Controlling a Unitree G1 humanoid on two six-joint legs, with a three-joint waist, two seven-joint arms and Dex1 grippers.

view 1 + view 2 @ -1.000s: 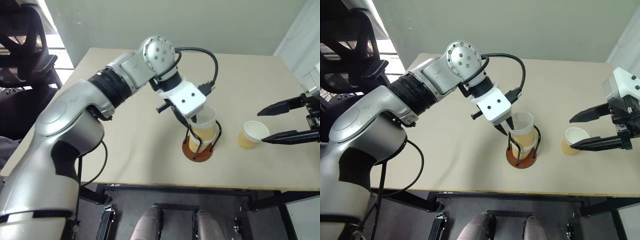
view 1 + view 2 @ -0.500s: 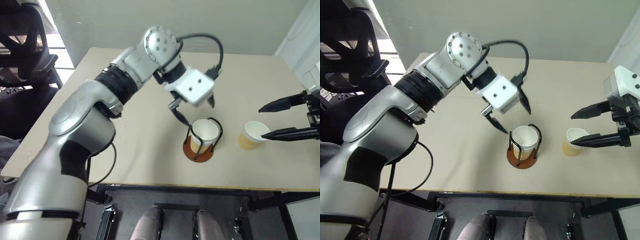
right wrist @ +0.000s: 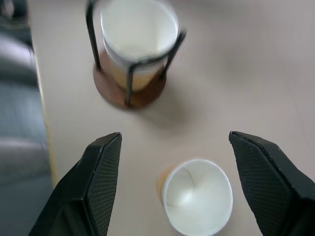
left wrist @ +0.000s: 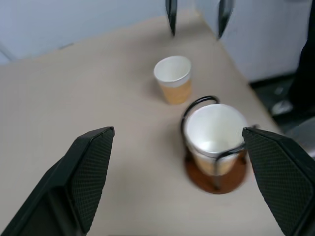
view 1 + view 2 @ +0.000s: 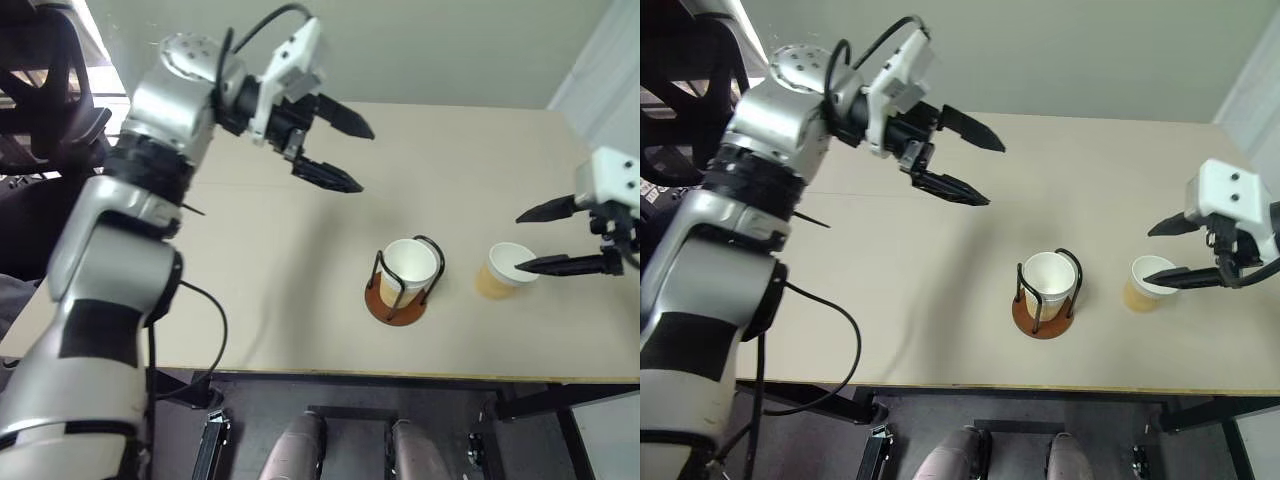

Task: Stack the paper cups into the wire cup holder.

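The loose paper cup stands upright on the counter, mouth up, its long axis vertical, just beside the wire cup holder on that holder's right. The holder already carries nested paper cups between its black wire loops, near the counter's front edge.

The right claw is the nearer one by far. Its two black fingers are spread wide and pinch nothing, one tip reaching over the cup's rim, the other standing farther back toward the wall. In the right wrist view the cup sits low between the fingers, the holder beyond it.

The left claw hangs well apart, up and to the left of the holder, spread wide and empty.

In my judgement the coming grasp belongs to the right claw, which must drop around the cup wall before closing.
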